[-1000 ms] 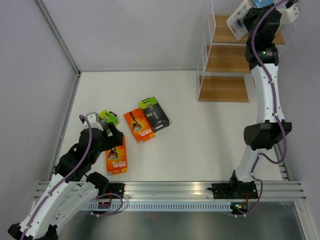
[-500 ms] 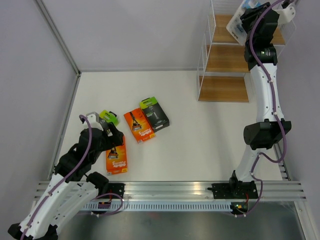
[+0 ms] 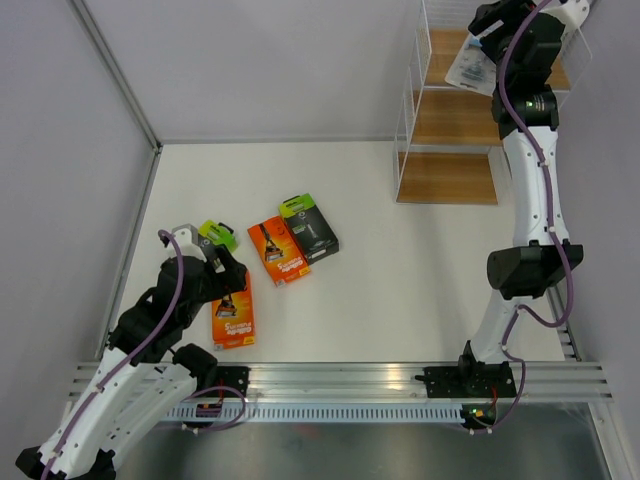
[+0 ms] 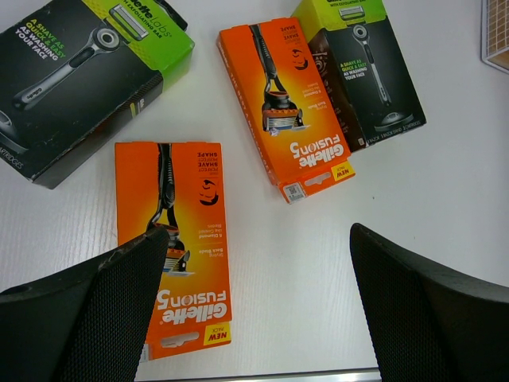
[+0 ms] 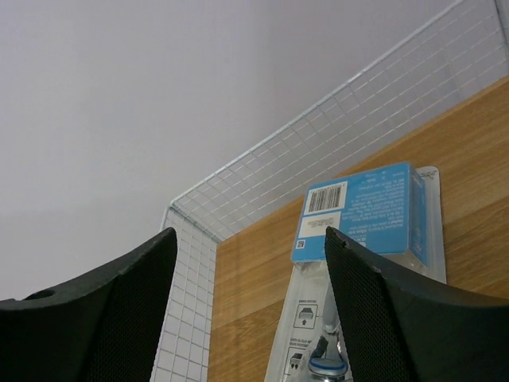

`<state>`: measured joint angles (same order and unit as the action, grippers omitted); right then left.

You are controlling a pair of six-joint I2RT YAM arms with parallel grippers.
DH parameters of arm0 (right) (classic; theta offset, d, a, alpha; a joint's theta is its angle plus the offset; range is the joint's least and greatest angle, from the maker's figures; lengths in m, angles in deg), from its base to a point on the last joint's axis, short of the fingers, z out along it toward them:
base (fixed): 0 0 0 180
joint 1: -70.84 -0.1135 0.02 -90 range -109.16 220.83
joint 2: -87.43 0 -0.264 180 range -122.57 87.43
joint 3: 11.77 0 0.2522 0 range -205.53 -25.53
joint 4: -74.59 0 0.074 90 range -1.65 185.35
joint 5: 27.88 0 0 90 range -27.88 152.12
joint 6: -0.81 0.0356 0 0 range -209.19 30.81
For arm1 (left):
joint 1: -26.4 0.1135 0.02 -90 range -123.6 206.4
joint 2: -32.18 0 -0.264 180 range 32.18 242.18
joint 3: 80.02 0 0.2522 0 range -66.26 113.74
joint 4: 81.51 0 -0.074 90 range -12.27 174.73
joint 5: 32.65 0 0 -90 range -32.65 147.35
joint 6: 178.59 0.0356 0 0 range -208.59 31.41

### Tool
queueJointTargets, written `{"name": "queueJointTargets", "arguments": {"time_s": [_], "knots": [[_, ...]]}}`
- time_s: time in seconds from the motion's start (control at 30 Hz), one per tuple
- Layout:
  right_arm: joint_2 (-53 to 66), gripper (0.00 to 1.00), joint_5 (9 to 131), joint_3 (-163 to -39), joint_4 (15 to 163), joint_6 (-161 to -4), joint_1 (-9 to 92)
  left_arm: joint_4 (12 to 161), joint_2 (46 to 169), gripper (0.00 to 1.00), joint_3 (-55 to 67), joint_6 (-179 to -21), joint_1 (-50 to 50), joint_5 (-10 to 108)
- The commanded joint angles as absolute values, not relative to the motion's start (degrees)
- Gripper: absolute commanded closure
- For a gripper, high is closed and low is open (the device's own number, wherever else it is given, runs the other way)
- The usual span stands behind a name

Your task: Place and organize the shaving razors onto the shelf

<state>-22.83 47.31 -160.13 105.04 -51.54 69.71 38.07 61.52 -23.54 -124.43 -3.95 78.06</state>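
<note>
White tabletop (image 3: 400, 260) carries, near left, two orange Gillette Fusion cards (image 4: 199, 263) and two black boxes (image 4: 79, 79) below the left gripper (image 4: 258, 235), jaws apart. Far right, the blister pack (image 5: 374, 215) lies on the top board of the shelf (image 3: 440, 120); the right gripper (image 5: 250, 239) is spread and empty. The packs are probably light, stiff and slick: pinch the long edges.

My left arm (image 3: 105, 385) and right arm (image 3: 525, 175) wear white shells with black joint housings, and a purple cable (image 3: 178, 290) trails along each. My jaws end in broad black pads (image 4: 71, 318) with a fine mesh texture.
</note>
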Motion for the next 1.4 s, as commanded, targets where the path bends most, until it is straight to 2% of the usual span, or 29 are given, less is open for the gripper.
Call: {"name": "queueJointTargets", "arguments": {"time_s": [0.0, 0.1, 0.17, 0.23, 0.4, 0.47, 0.63, 0.77, 0.87, 0.93, 1.07, 1.17, 1.27, 1.33, 1.37], "knots": [[-19.01, 0.19, 53.05, -163.34, 103.82, -57.10, 69.69, 38.85, 61.45, 0.00, -23.37, -124.98, -4.01, 78.36], [-14.98, 0.09, 55.52, -162.12, 108.73, -63.07, 69.78, 38.76, 61.19, 0.00, -23.37, -124.98, -3.93, 78.36], [-8.77, 0.06, 56.84, -158.09, 110.76, -67.38, 69.78, 38.76, 61.01, 0.01, -23.46, -125.07, -4.01, 78.53], [-3.13, 0.02, 61.03, -147.65, 110.07, -70.28, 69.69, 38.76, 60.57, 0.00, -23.54, -125.24, -3.93, 78.71], [17.88, 0.02, 68.87, -118.07, 105.67, -73.80, 69.69, 38.76, 60.92, 0.00, -23.72, -125.33, -3.93, 78.71], [24.46, 0.02, 74.30, -111.34, 105.67, -73.55, 69.69, 38.76, 61.80, 0.00, -23.55, -125.16, -3.93, 78.27], [32.75, 0.02, 88.90, -91.39, 103.48, -65.74, 69.52, 38.59, 62.68, 0.00, -23.46, -124.98, -4.01, 77.83], [35.92, 0.04, 88.67, -77.85, 99.35, -60.89, 65.23, 38.50, 62.15, 0.00, -23.63, -125.33, -3.93, 78.79], [37.77, 0.02, 80.43, -69.06, 97.15, -61.24, 57.06, 38.41, 61.80, 0.00, -23.98, -126.38, -3.93, 79.50], [36.64, 0.02, 76.20, -67.11, 96.44, -60.36, 51.87, 38.41, 62.06, 0.00, -23.98, -126.91, -3.93, 79.50], [31.80, 0.02, 75.74, -63.68, 89.61, -57.29, 49.65, 39.02, 62.59, 0.00, -24.07, -129.89, -3.93, 78.89], [27.32, 0.02, 71.03, -59.73, 79.96, -56.67, 48.60, 48.28, 64.16, 0.00, -26.18, -130.35, -4.01, 75.83], [21.00, 0.02, 68.71, -60.58, 74.05, -55.18, 47.63, 56.39, 72.32, 0.00, -25.84, -130.08, -3.93, 76.33], [16.97, 0.05, 68.62, -62.00, 73.15, -52.19, 47.46, 57.57, 78.55, 0.00, -21.21, -129.29, -3.93, 77.65], [16.07, 0.05, 68.54, -62.44, 72.19, -51.23, 47.11, 57.48, 85.63, 0.00, -19.17, -129.11, -3.93, 79.57]]}}
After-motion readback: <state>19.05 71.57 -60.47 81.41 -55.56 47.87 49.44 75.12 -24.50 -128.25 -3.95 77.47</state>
